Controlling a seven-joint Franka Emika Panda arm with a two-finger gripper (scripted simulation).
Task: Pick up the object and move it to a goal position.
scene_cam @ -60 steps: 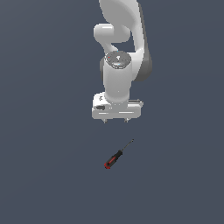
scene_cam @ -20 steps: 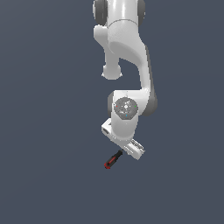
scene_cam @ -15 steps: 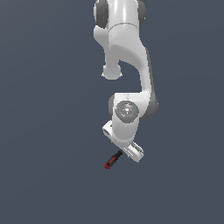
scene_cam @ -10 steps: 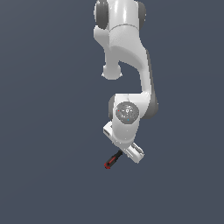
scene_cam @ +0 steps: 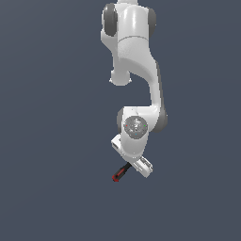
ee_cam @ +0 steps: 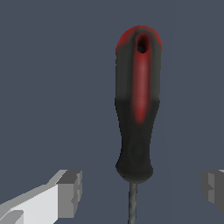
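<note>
- Hovering low over the screwdriver (ee_cam: 136, 105), the gripper (ee_cam: 142, 192) has its fingers (ee_cam: 70, 192) spread wide, one on each side of the shaft (ee_cam: 132, 203), not touching anything.
- Screwdriver's lying flat on the dark floor (scene_cam: 47, 141); in the exterior view only the red-and-black handle pokes out from under the white arm (scene_cam: 136, 75).
- Pretty sure the hand is turned so the pads cross the tool's long axis, ready to pinch near where handle meets shaft.
- Looks like the grasp isn't made yet, so lifting and the goal move are left.
</note>
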